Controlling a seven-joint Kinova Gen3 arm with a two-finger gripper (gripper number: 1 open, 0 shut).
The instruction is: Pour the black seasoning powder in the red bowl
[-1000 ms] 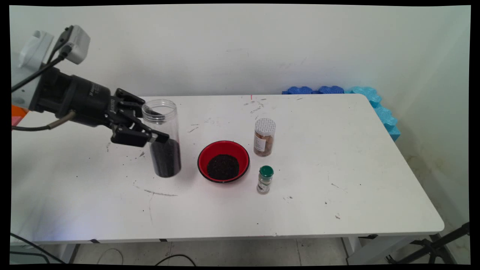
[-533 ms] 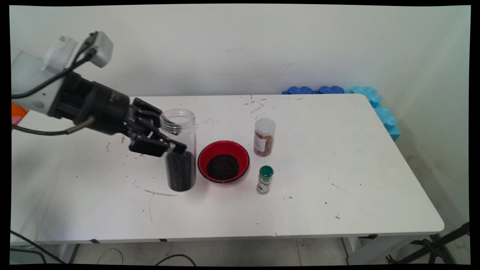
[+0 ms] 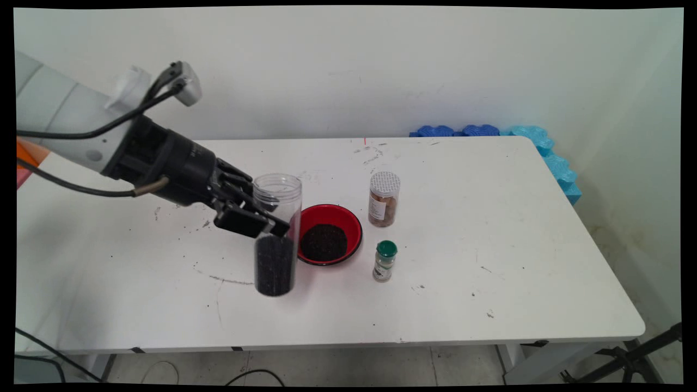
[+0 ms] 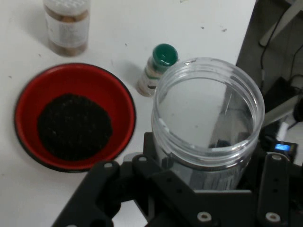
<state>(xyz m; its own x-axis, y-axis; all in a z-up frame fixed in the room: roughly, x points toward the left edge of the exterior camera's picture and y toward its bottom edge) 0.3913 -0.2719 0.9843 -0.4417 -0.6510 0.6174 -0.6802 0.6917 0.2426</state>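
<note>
The gripper [image 3: 261,209] is clamping its jaws on the upright, open jar [image 3: 276,234], keeping its dark grains from spilling, just beside the bowl [image 3: 348,218] on the surface [image 3: 490,228].

Scuffed white rectangular table [image 3: 490,228], plain off-white wall [image 3: 348,71] behind, blue foam blocks [image 3: 523,142] at far right corner, grey tiled floor [image 3: 337,367]

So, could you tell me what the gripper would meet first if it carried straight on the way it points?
Probably the bare table top near the green-capped bottle: the gripper, shut on the clear jar, points past the red bowl, though depth is unclear.
</note>
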